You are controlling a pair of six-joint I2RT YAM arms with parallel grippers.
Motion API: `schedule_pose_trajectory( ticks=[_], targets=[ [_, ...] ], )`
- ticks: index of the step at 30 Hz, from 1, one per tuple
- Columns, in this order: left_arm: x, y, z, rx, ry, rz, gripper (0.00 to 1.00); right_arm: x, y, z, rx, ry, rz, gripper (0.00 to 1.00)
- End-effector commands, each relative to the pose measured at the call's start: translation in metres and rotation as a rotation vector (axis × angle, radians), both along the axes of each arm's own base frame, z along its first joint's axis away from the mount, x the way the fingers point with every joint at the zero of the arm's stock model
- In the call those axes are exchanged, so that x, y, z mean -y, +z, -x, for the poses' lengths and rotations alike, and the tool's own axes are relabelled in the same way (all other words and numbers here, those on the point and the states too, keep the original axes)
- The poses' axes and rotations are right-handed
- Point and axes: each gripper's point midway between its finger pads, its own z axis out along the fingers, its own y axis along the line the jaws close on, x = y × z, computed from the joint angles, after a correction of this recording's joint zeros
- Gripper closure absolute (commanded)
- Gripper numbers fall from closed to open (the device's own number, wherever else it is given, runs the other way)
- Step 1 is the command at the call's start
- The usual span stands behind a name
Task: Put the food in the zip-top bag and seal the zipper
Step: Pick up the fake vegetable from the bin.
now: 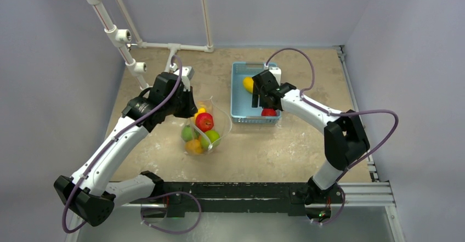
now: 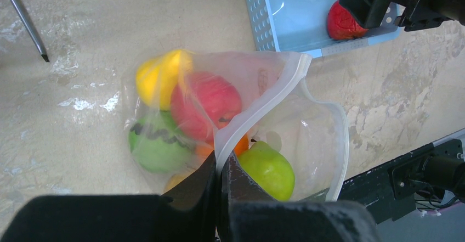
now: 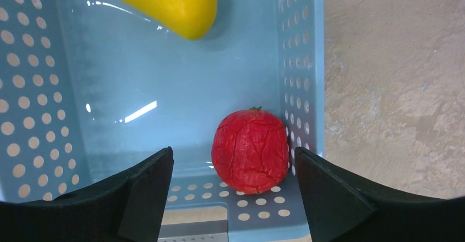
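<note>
The basket (image 3: 55, 88) holds two: a cracked red fruit (image 3: 250, 151) in its corner and a yellow fruit (image 3: 170, 3). At least five more fruits (image 2: 205, 105) sit in the clear bag (image 2: 321, 138) mid-table, mouth gaping. The left gripper (image 2: 222, 181) pinches its zipper (image 2: 260, 102). The right gripper (image 3: 233, 162) hangs spread wide over the red fruit.

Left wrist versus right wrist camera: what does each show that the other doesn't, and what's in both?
Left wrist only: the left tool shut on the mouth edge of the clear plastic zip-top bag, which holds red, yellow and green toy fruits. Right wrist only: the yellow oval toy fruit, and that the right tool is open. Both: the cracked red toy fruit in a corner of the light-blue perforated plastic basket, the right tool by it.
</note>
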Motion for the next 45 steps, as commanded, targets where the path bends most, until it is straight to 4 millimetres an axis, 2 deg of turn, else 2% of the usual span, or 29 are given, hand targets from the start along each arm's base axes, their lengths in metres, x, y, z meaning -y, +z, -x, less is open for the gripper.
schedule_pose_trajectory(
  ticks=[1, 21, 27, 30, 34, 36, 45],
  targets=[
    [0.004, 0.009, -0.007, 0.045, -0.014, 0.014, 1.0, -0.003, -0.004, -0.003, 0.009, 0.016, -0.018, 0.16],
    [0.002, 0.004, -0.007, 0.041, -0.013, -0.003, 1.0, 0.0, -0.051, -0.004, -0.077, 0.0, 0.052, 0.11],
    [0.002, 0.003, -0.009, 0.043, -0.012, -0.01, 1.0, -0.005, -0.054, -0.005, -0.082, 0.022, 0.039, 0.21],
    [0.002, 0.003, -0.009, 0.041, -0.011, -0.009, 1.0, -0.009, -0.051, -0.006, -0.078, 0.036, 0.027, 0.34],
    [0.003, 0.003, -0.01, 0.041, -0.012, -0.006, 1.0, -0.011, -0.041, -0.009, -0.061, 0.041, 0.012, 0.56],
    [0.003, 0.003, -0.01, 0.042, -0.011, -0.005, 1.0, -0.014, -0.029, -0.012, -0.038, 0.039, -0.001, 0.65],
    [0.003, 0.004, -0.009, 0.042, -0.009, 0.0, 1.0, -0.023, 0.044, -0.033, 0.108, 0.024, -0.072, 0.73]
  ],
)
